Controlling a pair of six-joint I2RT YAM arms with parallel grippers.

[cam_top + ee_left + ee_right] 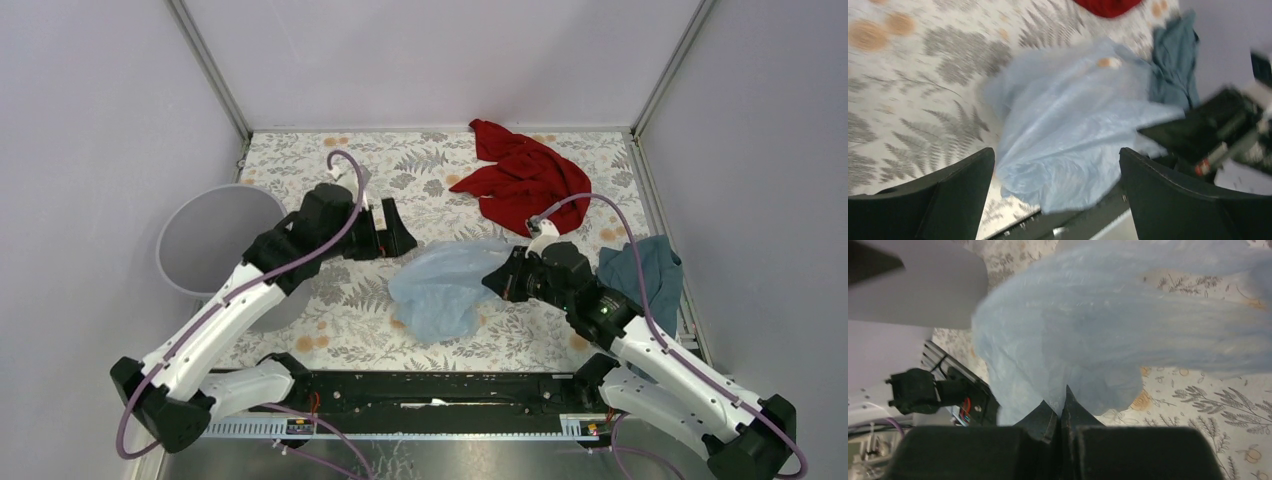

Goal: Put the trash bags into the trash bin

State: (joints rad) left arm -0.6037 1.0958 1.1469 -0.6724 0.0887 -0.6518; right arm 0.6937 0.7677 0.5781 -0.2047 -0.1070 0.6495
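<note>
— Right, where's the trash bag (440, 288) sitting?

— Middle of the floral-print table (420, 160), a crumpled pale-blue heap, not in the trash bin (205, 240). The bin stands upright at the left edge, mouth open, well apart from the bag.

— Anything crowding it?

— Red cloth (520, 180) lies toward the back, just beyond the bag's far right corner. Teal cloth (645, 270) is off at the right edge, behind the right arm. Neither lies on the bag. Between bag and bin there's only the left arm, reaching across the front of the bin.

— And the grippers?

— Right gripper (497, 280) is at the bag's right edge. Its wrist view shows the fingers (1045, 417) pressed together with a fold of blue film pinched at the tips, the rest of the bag billowing out ahead.

— So it's got hold of it?

— Looks clamped on that edge, yes. Left gripper (385, 232) is spread wide, holding nothing, poised near the bag's left side. From its own camera, the bag fills the gap between the two fingers, and they aren't touching it.
</note>
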